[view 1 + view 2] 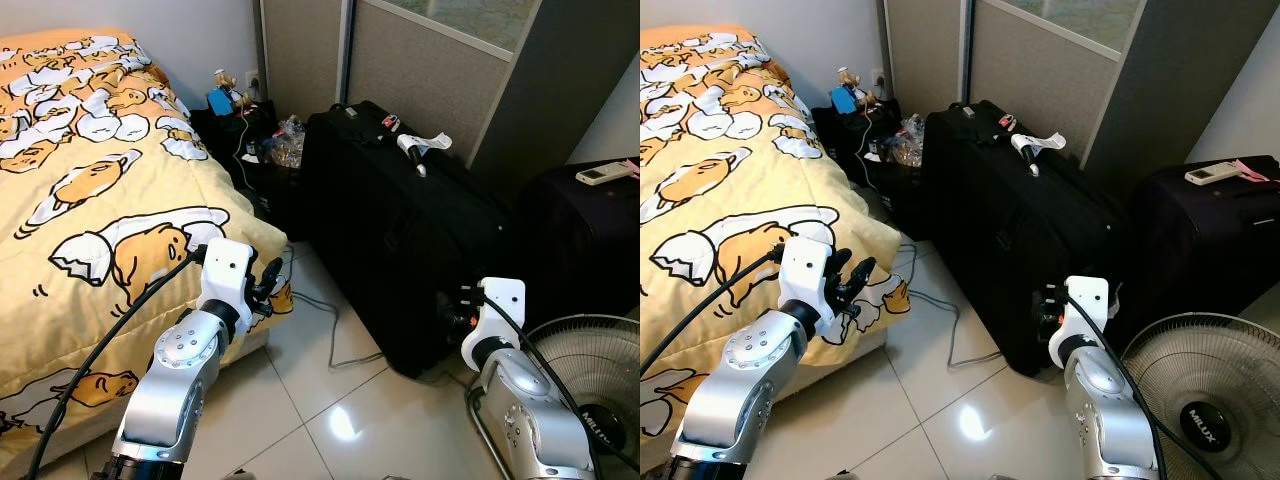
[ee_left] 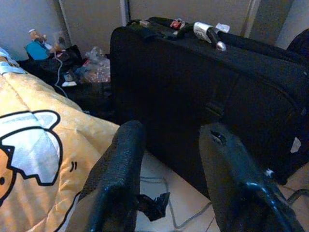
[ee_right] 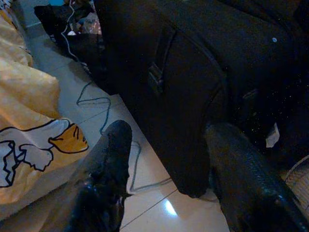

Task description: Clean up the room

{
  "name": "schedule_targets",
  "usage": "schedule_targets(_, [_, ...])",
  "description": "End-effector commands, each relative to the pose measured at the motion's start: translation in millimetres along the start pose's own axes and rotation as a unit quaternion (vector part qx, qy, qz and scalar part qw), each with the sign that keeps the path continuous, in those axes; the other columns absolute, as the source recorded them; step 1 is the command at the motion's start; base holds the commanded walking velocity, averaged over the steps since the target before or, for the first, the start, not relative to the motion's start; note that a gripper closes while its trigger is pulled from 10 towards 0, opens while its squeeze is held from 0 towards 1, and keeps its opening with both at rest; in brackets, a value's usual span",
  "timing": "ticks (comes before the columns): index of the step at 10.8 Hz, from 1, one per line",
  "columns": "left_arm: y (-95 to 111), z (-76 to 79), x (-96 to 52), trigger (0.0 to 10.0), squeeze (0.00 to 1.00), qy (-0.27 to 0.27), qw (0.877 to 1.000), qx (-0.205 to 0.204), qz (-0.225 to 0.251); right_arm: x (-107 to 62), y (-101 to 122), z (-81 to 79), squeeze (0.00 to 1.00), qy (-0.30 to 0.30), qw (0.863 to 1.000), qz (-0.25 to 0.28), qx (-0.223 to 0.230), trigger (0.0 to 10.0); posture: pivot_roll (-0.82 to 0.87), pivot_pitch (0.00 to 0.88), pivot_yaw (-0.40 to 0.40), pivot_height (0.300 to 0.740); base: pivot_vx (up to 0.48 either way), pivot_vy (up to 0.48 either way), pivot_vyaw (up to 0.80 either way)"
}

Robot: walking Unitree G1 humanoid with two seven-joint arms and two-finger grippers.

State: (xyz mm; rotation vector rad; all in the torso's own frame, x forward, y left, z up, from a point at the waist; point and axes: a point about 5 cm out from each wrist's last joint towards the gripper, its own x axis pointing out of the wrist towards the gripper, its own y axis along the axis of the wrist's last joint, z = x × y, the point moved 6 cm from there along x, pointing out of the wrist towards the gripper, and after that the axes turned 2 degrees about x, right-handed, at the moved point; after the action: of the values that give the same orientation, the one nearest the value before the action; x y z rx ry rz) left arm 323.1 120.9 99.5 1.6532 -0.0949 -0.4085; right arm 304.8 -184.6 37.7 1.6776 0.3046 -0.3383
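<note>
Both grippers, left gripper (image 2: 169,159) and right gripper (image 3: 166,154), hung with fingers apart beside the closed black suitcase (image 1: 400,240) on the floor (image 1: 320,400)

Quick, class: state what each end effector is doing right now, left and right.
Left end effector: open, holding nothing, beside the bed's blanket.
Right end effector: open, holding nothing, facing the black suitcase.

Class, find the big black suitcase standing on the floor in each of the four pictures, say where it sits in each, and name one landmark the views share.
Left eye view: the black suitcase stands centre, right of the bed.
Right eye view: centre, slightly further left.
Left wrist view: it spans the upper right, beyond the open fingers.
Right wrist view: it covers the dark upper right.
Shared landmark: the grey cable on the floor tiles beside the suitcase.
</note>
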Motion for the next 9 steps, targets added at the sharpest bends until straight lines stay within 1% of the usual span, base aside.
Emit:
schedule_targets(1, [-0.1,-34.7,-38.9,10.0,0.00,0.126,0.991,-0.044,-0.016,-17.3,54.2,-18.5,0.00,-0.021,0.996,0.090,-0.012,10.0,0.00,0.000,-0.023,0.740,0.000,0.000,0.00])
schedule_targets(2, [-11.9,-40.8,-37.5,10.0,0.62,0.123,0.991,-0.033,-0.036,-11.3,38.7,-21.9,1.00,0.009,0.998,0.059,0.000,10.0,0.01,0.000,-0.040,0.740,0.000,0.000,0.00])
schedule_targets(3, [-16.1,-41.7,-36.9,10.0,1.00,0.119,0.992,-0.031,-0.041,-9.3,32.5,-24.4,1.00,0.023,0.999,0.048,0.006,10.0,0.01,0.000,-0.039,0.740,0.000,0.000,0.00])
schedule_targets(5, [-15.9,-42.6,-37.9,10.0,1.00,0.125,0.990,-0.039,-0.042,-8.8,33.2,-25.5,1.00,0.026,0.999,0.048,-0.002,10.0,0.02,0.000,-0.041,0.740,0.000,0.000,0.00])
schedule_targets(6, [-13.8,-45.3,-41.6,10.0,1.00,0.135,0.989,-0.045,-0.042,-10.8,39.4,-26.5,1.00,0.030,0.998,0.061,0.004,10.0,0.02,0.000,-0.048,0.740,0.000,0.000,0.00])
schedule_targets(7, [-9.4,-46.8,-41.8,10.0,1.00,0.134,0.989,-0.048,-0.030,-10.1,43.7,-24.8,1.00,0.031,0.997,0.066,0.023,10.0,0.03,0.000,-0.053,0.740,0.000,0.000,0.00])
schedule_targets(8, [-0.6,-50.4,-41.0,10.0,1.00,0.148,0.988,-0.039,-0.010,-7.8,50.3,-22.6,1.00,0.026,0.996,0.079,0.010,10.0,0.03,0.000,-0.052,0.740,0.000,0.000,0.00])
schedule_targets(9, [16.5,-54.1,-40.9,10.0,1.00,0.161,0.985,-0.034,0.041,-7.7,58.6,-18.6,1.00,0.011,0.995,0.101,0.003,10.0,0.03,0.000,-0.046,0.740,0.000,0.000,0.00])
